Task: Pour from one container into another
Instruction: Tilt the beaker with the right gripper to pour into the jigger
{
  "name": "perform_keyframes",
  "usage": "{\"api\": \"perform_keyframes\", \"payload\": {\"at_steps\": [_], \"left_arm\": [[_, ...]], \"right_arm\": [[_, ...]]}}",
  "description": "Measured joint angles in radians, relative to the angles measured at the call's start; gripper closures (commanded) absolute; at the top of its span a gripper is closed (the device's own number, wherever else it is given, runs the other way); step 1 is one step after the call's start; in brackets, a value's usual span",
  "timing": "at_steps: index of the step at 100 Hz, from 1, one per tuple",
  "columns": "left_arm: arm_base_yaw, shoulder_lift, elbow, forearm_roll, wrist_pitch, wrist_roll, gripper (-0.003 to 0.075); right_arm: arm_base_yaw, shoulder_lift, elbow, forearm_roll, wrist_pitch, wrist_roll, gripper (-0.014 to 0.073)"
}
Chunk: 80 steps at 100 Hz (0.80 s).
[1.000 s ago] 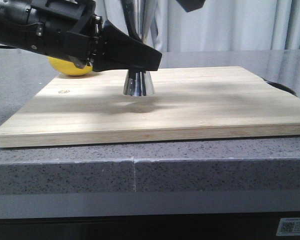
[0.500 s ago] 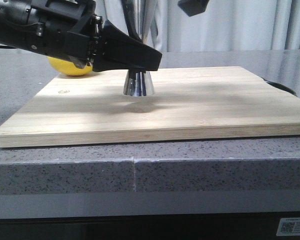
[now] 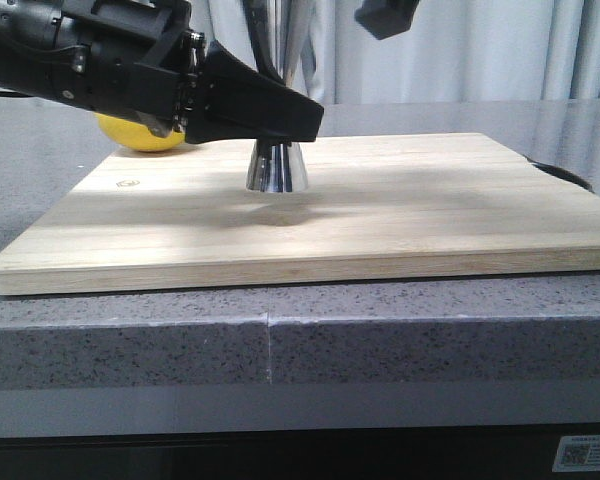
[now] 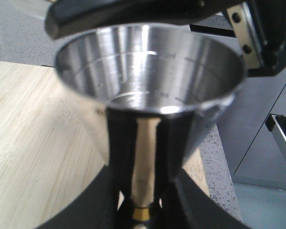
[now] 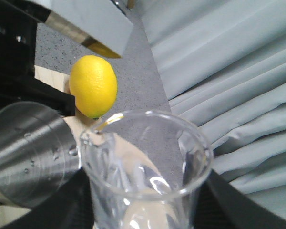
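Front view: left end effector (image 3: 280,118) clamping jigger (image 3: 276,168), lemon (image 3: 140,137) behind; right's grip unclear.

Steel jigger (image 3: 277,165), yellow lemon (image 5: 93,86), clear beaker (image 5: 145,171)

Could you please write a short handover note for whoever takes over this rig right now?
Left claw: shut on the jigger at its waist. The jigger is held upright just above the cutting board.
Right claw: up above the board, mostly out of the front view. It holds the glass beaker, which sits beside and above the jigger's open cup.
Lemon: behind the left arm, at the board's far left edge.
Done: both vessels gripped and brought together. The jigger's cup shows some liquid at the bottom.
Left: I cannot tell how much remains in the beaker; check, finish pouring, then set the beaker down.
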Motion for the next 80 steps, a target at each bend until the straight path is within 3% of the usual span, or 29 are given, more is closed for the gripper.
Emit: {"api": "perform_keyframes", "payload": {"at_steps": [80], "left_arm": [[0.0, 0.0, 0.0, 0.004, 0.0, 0.0, 0.0739]], "right_arm": [[0.0, 0.0, 0.0, -0.072, 0.0, 0.0, 0.0421]]}}
